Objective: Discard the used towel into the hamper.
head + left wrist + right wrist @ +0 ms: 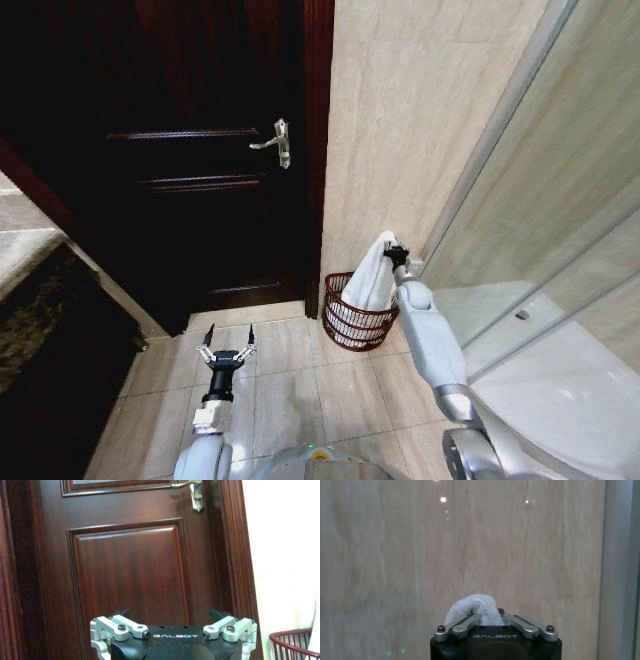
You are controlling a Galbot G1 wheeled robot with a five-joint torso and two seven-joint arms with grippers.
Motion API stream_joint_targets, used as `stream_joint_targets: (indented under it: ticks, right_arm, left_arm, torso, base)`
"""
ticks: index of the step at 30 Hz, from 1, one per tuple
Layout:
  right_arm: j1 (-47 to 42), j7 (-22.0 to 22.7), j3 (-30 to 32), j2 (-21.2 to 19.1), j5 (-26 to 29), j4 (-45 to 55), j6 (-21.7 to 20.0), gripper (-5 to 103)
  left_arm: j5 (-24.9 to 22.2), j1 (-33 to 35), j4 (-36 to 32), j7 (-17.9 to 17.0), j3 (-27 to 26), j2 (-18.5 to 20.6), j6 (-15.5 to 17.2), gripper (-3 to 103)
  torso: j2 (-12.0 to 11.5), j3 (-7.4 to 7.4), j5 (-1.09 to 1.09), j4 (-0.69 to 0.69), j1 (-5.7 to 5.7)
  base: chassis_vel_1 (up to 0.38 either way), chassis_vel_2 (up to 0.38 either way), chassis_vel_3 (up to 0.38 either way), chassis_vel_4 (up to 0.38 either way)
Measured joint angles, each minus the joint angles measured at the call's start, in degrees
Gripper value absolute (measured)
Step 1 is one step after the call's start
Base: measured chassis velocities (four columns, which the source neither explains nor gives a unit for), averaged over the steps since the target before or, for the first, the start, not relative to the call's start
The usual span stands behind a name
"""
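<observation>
So the towel (372, 278) is white, bunched up, and hanging from the right gripper (392, 250), which is pinched tight on its top fold. In the right wrist view you can see the fingers closed around a rolled hump of terry cloth (476, 607) with the tiled wall right behind it. The lower end of the towel already dips inside the hamper (357, 318), that little reddish-brown wire basket sitting on the floor tiles in the corner, between the dark wooden door (190, 150) and the glass shower panel (540, 200). It looks basically at the drop stage to me.

What could go sideways: the towel hangs down inside the basket with its top still held above the rim, so if it's let go from here, part of it might flop over the edge and hang outside, or drag the rest out. The basket looks light too, so a snagged loop on a finger could tip it when the arm pulls back.

The left gripper (226, 352) is parked low over the floor, facing the door, fingers spread, holding nothing.
</observation>
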Motion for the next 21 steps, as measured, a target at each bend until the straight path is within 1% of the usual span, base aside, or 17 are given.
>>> stream_joint_targets:
  ticks: [7,9,10,11,12,13,14,15,17,18,19,21]
  right_arm:
    - [-3.02,-0.53,0.31,0.70,-1.27,-0.70,0.49,4]
    - [-3.70,-0.56,0.39,0.76,-1.12,-0.58,0.37,4]
    - [-4.35,-0.56,0.46,0.79,-0.33,-0.37,-0.39,4]
    - [-4.94,-0.56,0.53,0.75,1.10,0.28,-2.22,4]
    - [-5.53,-0.57,0.60,0.51,3.18,1.54,-5.75,4]
    - [-5.53,-0.57,0.60,0.51,3.18,1.54,-5.75,4]
    - [-6.05,-0.53,0.75,0.13,5.69,3.34,-10.21,4]
    - [-6.37,-0.38,0.95,-0.19,7.61,4.91,-13.76,4]
    - [-6.99,0.29,1.62,-1.24,12.31,9.57,-24.02,4]
    - [-6.99,0.29,1.62,-1.24,12.31,9.57,-24.02,4]
    - [-7.00,0.70,2.08,-1.62,13.38,11.34,-28.59,4]
    - [-6.95,1.00,2.59,-2.18,13.85,13.54,-34.80,4]
  left_arm:
    - [-0.01,-0.15,0.18,-0.02,0.10,0.00,-0.17,100]
    - [0.00,-0.18,0.17,-0.02,0.13,0.00,-0.17,100]
    - [0.00,-0.19,0.18,-0.02,0.16,0.00,-0.17,100]
    - [0.00,-0.19,0.17,-0.02,0.20,0.00,-0.17,100]
    - [0.00,-0.18,0.15,-0.02,0.22,0.00,-0.18,100]
    - [0.00,-0.18,0.15,-0.02,0.22,0.00,-0.18,100]
    - [-0.01,-0.15,0.14,-0.04,0.22,0.00,-0.20,100]
    - [-0.04,-0.10,0.11,-0.05,0.22,0.00,-0.22,100]
    - [-0.20,-0.01,0.03,-0.08,0.20,0.00,-0.31,100]
    - [-0.20,-0.01,0.03,-0.08,0.20,0.00,-0.31,100]
    - [-0.26,0.01,0.03,-0.10,0.19,0.00,-0.35,100]
    - [-0.30,0.02,0.03,-0.12,0.19,0.00,-0.45,100]
  torso:
    - [-1.80,-1.05,0.00,0.01,-0.76]
    - [-2.09,-1.21,0.01,0.00,-0.87]
    - [-2.47,-1.45,0.01,0.00,-1.02]
    - [-2.78,-1.64,0.01,0.00,-1.12]
    - [-3.14,-1.87,0.02,0.00,-1.27]
    - [-3.14,-1.87,0.02,0.00,-1.27]
    - [-3.43,-2.05,0.01,0.00,-1.38]
    - [-3.69,-2.21,0.00,0.00,-1.48]
    - [-4.33,-2.61,0.00,0.00,-1.74]
    - [-4.33,-2.61,0.00,0.00,-1.74]
    - [-4.67,-2.81,0.00,0.00,-1.87]
    - [-5.19,-3.14,0.00,0.00,-2.08]
  base:
    - [0.000,0.000,0.000,0.000]
    - [0.000,0.000,0.000,0.000]
    - [0.000,0.000,0.000,0.000]
    - [0.000,0.000,0.000,0.000]
    - [0.000,0.000,0.000,0.000]
    - [0.000,0.000,0.000,0.000]
    - [0.000,0.000,0.000,0.000]
    - [0.000,0.000,0.000,0.000]
    - [0.000,0.000,0.000,0.000]
    - [0.000,0.000,0.000,0.000]
    - [0.000,0.000,0.000,0.000]
    - [0.000,0.000,0.000,0.000]
